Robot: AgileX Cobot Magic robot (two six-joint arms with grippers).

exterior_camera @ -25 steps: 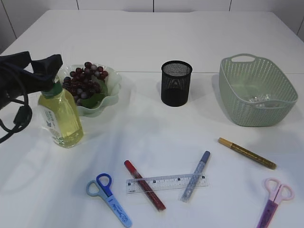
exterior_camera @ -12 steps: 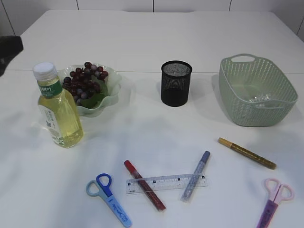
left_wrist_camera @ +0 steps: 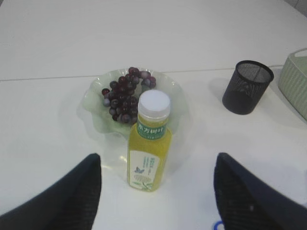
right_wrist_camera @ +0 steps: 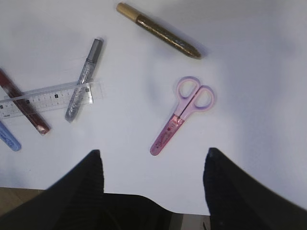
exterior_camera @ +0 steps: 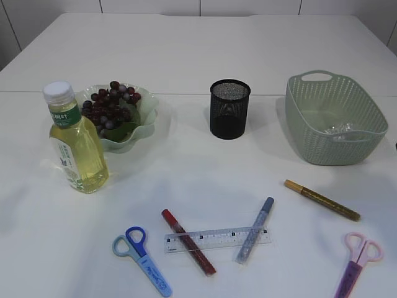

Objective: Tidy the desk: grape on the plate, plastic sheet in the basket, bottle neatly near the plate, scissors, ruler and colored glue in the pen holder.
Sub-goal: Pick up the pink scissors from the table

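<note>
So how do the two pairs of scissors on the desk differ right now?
The blue scissors lie front left, next to the red glue pen; the pink scissors lie front right, alone. The blue pair's handles point away toward the bottle and its blades toward the front edge; the pink pair's handles point toward the basket and its tip runs off the exterior view. Both lie flat, closed, outside the pen holder.

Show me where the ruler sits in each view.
Exterior: ruler low centre, lying across the red glue, with the silver glue crossing its right end.
Left wrist: not in view.
Right wrist: ruler at left edge.
Shared landmark: silver glue crossing its end.
</note>
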